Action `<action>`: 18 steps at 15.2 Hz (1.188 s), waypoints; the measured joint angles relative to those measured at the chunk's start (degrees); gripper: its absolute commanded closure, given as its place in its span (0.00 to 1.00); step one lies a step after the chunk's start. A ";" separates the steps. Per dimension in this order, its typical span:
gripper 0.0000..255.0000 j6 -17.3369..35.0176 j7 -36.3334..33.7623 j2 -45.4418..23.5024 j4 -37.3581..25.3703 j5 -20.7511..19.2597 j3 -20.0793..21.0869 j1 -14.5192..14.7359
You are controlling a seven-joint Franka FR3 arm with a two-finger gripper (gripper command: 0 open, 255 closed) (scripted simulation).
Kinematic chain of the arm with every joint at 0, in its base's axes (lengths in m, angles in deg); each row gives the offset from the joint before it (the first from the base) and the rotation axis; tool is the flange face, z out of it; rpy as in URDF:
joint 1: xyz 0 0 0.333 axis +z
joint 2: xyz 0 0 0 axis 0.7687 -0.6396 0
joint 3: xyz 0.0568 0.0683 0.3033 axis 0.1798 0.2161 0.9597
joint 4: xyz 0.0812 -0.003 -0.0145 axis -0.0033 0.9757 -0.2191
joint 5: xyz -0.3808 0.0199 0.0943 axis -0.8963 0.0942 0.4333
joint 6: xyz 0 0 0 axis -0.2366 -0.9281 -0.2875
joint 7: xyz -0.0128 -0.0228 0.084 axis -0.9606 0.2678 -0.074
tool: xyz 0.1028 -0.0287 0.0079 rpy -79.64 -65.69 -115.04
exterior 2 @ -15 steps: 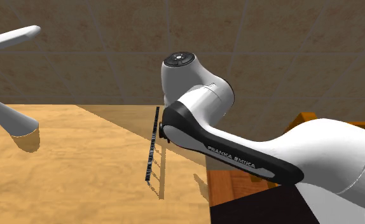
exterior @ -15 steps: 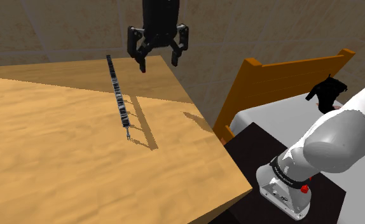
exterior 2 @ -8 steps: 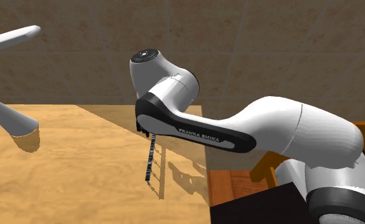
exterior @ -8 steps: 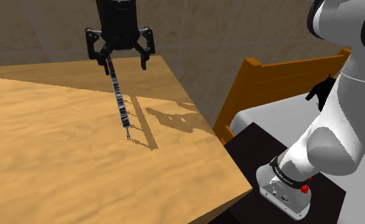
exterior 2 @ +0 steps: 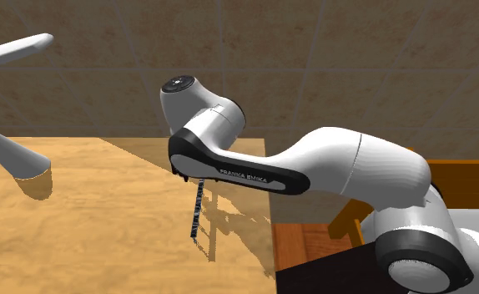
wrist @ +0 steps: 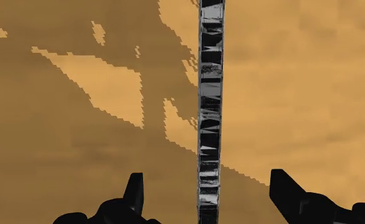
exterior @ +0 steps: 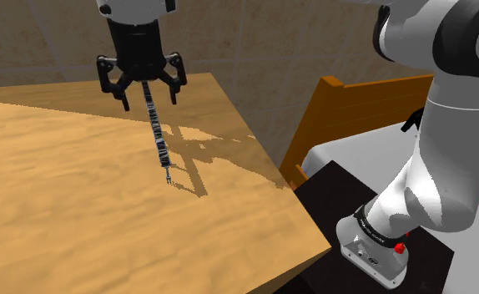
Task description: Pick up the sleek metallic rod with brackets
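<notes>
"Two questions: where is the slim, dark, metallic rod [exterior: 157, 134], and what is the all-black two-finger gripper [exterior: 150, 100] doing?"

"The rod lies flat on the light wooden table [exterior: 79, 217], towards its far corner. In the shoulder view it runs from near the far edge down towards the near side. A small forked bracket [exterior: 169, 176] finishes its nearer end."

"And the gripper?"

"It hangs over the rod's far part, pointing down. Its fingers [wrist: 135, 191] stand wide apart, one on each side of the rod, and neither touches it. In the wrist view the rod runs through the middle of the gap."

"So nothing is held?"

"Nothing. The rod rests on the wood, and the gripper's shadow falls on the table beside it. How high the fingertips are above the surface cannot be told."

"Anything else nearby?"

"The white arm with dark joints [exterior 2: 313, 167] reaches out over the table's edge, and an orange-brown wooden frame [exterior: 355, 100] stands just off the table's corner."
</notes>
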 measured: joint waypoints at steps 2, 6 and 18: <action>0.00 1.18 -0.12 -0.07 1.14 -0.04 -0.04 -0.11; 1.00 1.89 -0.17 -0.09 1.82 -0.07 -0.06 -0.20; 1.00 -1.21 -0.15 -0.22 -1.49 -0.11 0.04 0.44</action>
